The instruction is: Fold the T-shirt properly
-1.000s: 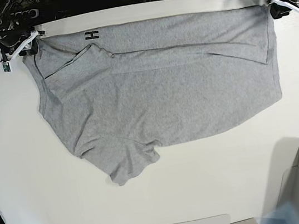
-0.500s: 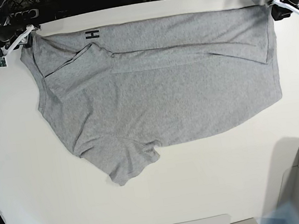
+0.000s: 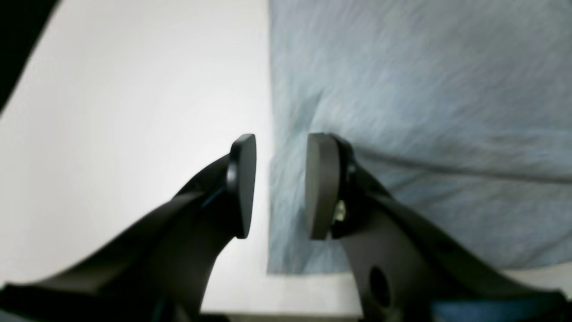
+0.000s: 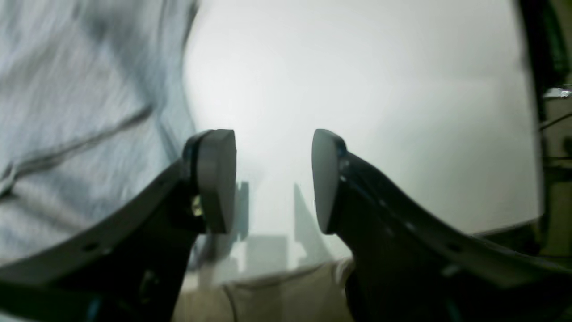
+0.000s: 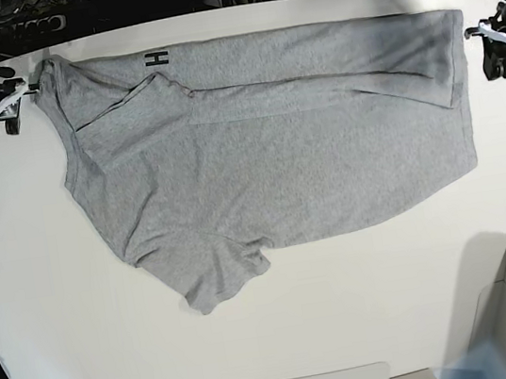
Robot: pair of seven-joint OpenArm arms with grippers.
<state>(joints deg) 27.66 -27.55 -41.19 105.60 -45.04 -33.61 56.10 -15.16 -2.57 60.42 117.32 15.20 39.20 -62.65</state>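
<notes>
Grey heather T-shirt (image 5: 266, 149) lies spread on the white table (image 5: 61, 304), its far edge folded over, one sleeve (image 5: 214, 276) sticking out toward the near side. Both pincers sit off the cloth at its far corners. Right pincer (image 4: 272, 179): jaws apart, nothing between them, bare table beneath, cloth just to its left. Left pincer (image 3: 279, 185): jaws apart with a clear gap, empty, straddling the shirt's side edge, one pad (image 3: 319, 185) over fabric, the other over table. We judge the next fold needs matched grips on both sides, lifted evenly so the layer stays flat. Both wrist views are blurred; lettering is mostly hidden, only a black mark (image 5: 155, 59) shows at the fold.
</notes>
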